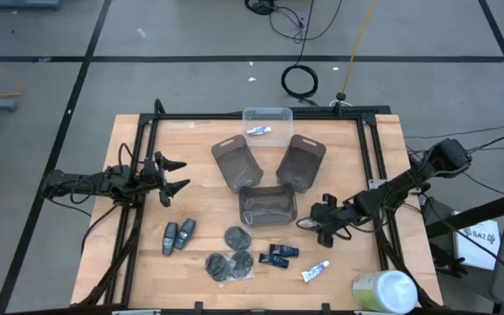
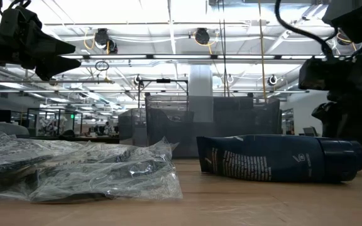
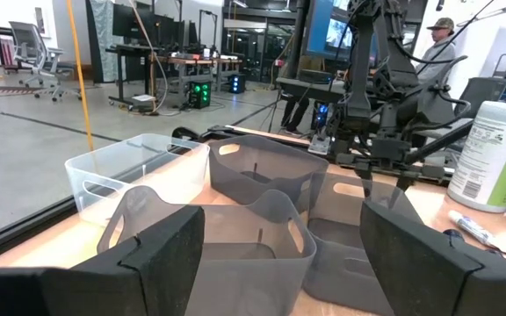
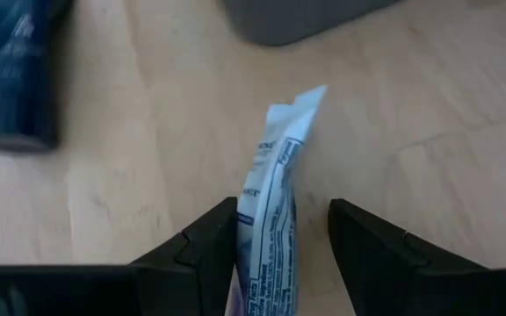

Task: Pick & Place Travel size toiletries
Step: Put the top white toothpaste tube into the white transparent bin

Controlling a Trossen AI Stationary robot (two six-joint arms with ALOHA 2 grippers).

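My right gripper is open and low over the table, just right of the front smoky-grey tray. Its fingers stand on either side of a white tube with blue print, which lies flat on the wood with its crimped end toward the tray. Dark-blue mini bottles lie close by. Another white tube, two grey-blue sticks and wrapped dark discs rest on the near part of the table. My left gripper waits open at the left. My right gripper's fingers come slanting down from the table's right and lie along the tube. The tube runs close against the inner side of one finger, and a gap shows at the other finger. Whether that finger touches the tube, I cannot tell.
Two more smoky-grey trays and a clear tray holding a tube stand on the far half. A big pale-green-and-white container sits at the near right corner. A dark frame borders the table. A person shows beyond in the left wrist view.
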